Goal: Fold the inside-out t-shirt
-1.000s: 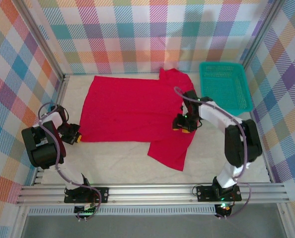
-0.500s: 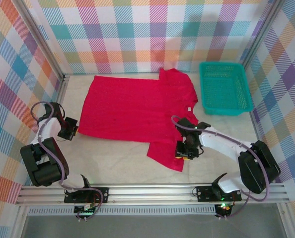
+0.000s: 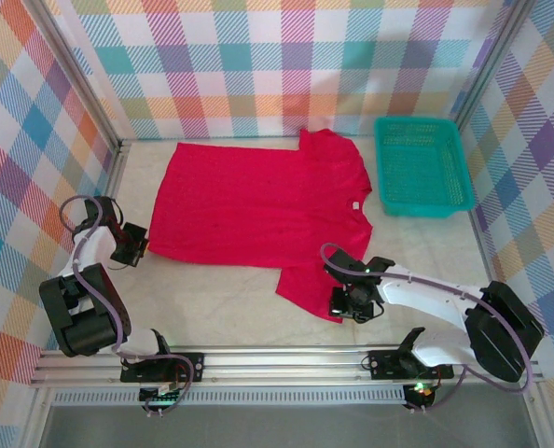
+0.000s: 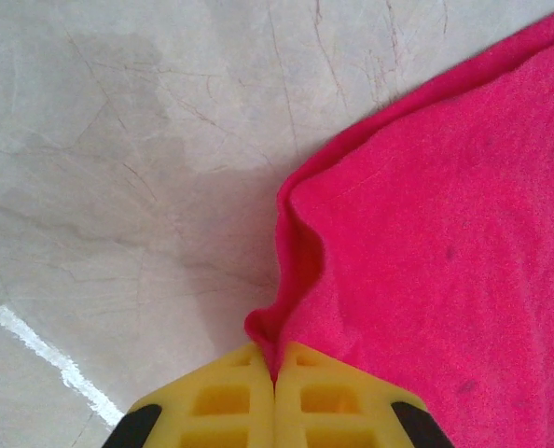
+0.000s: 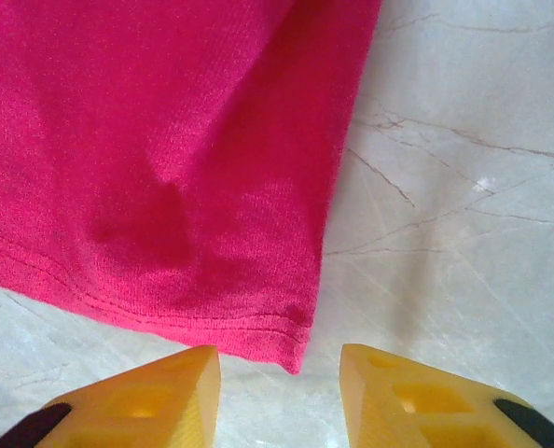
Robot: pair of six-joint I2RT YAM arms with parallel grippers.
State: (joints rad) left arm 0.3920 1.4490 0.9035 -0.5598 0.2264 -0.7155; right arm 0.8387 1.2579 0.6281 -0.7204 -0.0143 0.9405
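Left claw (image 3: 131,245) clamped shut on the shirt (image 3: 258,201) at its left corner; cloth bunches between the yellow fingers (image 4: 221,401). Shirt lies spread flat across the middle of the table (image 3: 221,308), one sleeve toward the near edge. Right claw (image 3: 352,303) parted, empty, over that sleeve's hem corner. Basket (image 3: 422,168) far right, near the shirt.

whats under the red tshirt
The red t-shirt lies spread on the pale table, which shows around it. Whatever is directly beneath is covered by the cloth, which lies mostly flat.
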